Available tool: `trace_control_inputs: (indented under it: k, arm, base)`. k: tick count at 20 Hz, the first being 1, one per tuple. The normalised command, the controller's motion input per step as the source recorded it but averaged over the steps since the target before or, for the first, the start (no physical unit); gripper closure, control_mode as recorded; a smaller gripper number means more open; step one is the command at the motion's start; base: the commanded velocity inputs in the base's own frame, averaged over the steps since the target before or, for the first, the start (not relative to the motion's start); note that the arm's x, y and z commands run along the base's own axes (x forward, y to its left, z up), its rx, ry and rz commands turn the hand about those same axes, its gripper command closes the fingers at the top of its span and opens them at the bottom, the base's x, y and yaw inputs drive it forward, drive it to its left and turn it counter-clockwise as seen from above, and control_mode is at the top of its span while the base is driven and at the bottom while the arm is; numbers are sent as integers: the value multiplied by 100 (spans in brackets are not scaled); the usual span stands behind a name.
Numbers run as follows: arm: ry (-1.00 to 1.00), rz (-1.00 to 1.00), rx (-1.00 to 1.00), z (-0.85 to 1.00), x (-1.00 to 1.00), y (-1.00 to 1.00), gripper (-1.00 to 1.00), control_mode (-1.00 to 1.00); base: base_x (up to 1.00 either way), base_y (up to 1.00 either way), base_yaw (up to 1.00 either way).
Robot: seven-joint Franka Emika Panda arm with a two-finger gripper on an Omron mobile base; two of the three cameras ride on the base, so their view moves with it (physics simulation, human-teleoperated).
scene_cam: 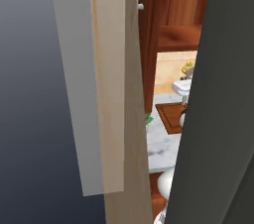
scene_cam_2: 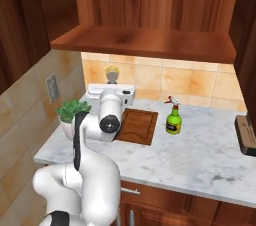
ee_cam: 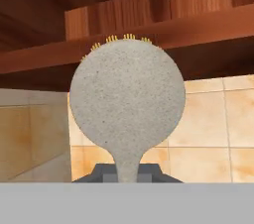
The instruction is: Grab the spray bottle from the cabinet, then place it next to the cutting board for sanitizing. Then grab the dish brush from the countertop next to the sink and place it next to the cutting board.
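Observation:
My gripper [ee_cam: 127, 172] is shut on the thin handle of the dish brush [ee_cam: 127, 101]. The brush's round speckled head stands upright, with yellow bristles showing past its top edge. In the right base view my gripper [scene_cam_2: 112, 85] holds the dish brush [scene_cam_2: 113, 74] up above the back left of the cutting board [scene_cam_2: 138, 125]. The green spray bottle [scene_cam_2: 174, 119] stands upright on the white marble countertop [scene_cam_2: 200, 155], just right of the board. The cabinet [scene_cam_2: 145, 20] hangs above. Through a narrow gap, the left base view shows the cutting board [scene_cam: 170, 114] and the dish brush [scene_cam: 188, 68].
A potted green plant [scene_cam_2: 73, 112] stands at the counter's left end, close to my arm. A dark toaster [scene_cam_2: 246, 135] sits at the right edge. A pale wooden panel [scene_cam: 116, 94] and a dark panel [scene_cam: 218, 109] block most of the left base view.

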Motion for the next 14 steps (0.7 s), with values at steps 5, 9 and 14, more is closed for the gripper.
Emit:
trace_control_inputs:
  k: [5, 9, 14]
  arm:
    - [26, 11, -18, -50, 0, -7, 100, -100]
    - [31, 1, -19, -61, 5, 0, 100, -100]
    - [36, 2, -21, -59, 25, 5, 100, -100]
  base:
    - [0, 0, 0]
    - [0, 0, 0]
    - [0, 0, 0]
